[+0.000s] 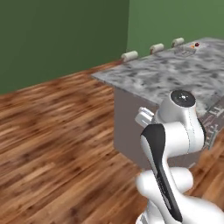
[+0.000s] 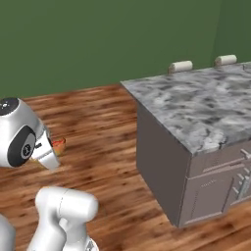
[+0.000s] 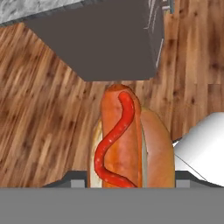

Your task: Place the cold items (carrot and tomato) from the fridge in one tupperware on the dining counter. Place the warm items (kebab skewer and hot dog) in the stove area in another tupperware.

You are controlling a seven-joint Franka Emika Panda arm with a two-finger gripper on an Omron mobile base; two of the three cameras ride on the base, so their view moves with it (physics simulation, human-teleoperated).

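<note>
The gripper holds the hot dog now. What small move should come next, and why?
Probably carry the hot dog, shut in the gripper, up toward the counter top. It hangs over the wood floor beside the grey cabinet side, and small items sit at the counter's far end.

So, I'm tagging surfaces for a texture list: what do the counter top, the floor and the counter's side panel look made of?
Counter top: polished stone, probably granite or marble, by its mottled grey veining. Floor: glossy wood planks with streaked brown grain. Side panel: flat matte grey, perhaps painted board; no grain shows.
</note>
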